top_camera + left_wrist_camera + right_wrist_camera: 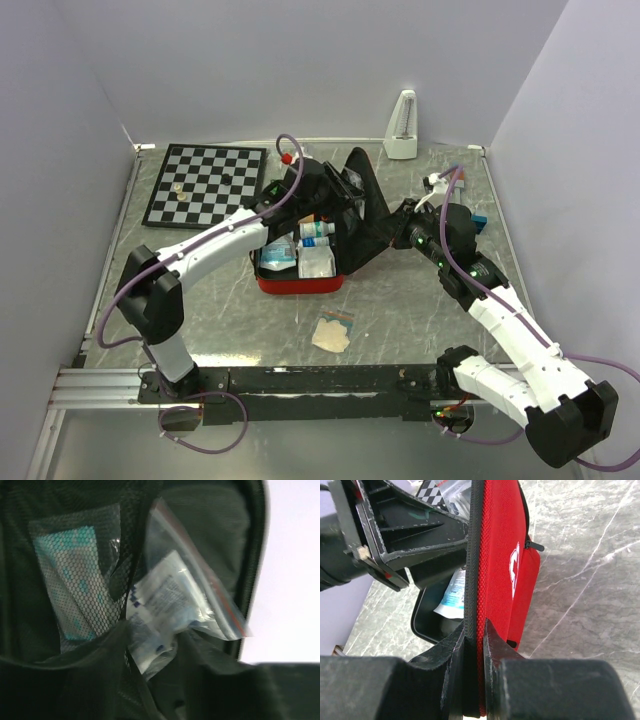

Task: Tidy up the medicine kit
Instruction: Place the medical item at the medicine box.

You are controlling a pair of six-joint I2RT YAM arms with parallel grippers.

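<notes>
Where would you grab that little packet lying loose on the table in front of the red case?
Likely from straight above, jaws pinching its two side edges: the packet lies flat on the table, apart from the case, with bare table all around it.

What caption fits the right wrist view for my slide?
Right tool clamps the red kit lid by its zippered edge.

The table [400, 290] is viewed from above and behind the arm bases, facing down and forward, from afar. The left wrist view is held very close inside the medicine kit [300, 283], facing its mesh pocket [75, 580]. The right wrist view is directed past the right pincer [476, 630] along the lid [500, 570] edge, close up. The kit is shared by all three.
</notes>
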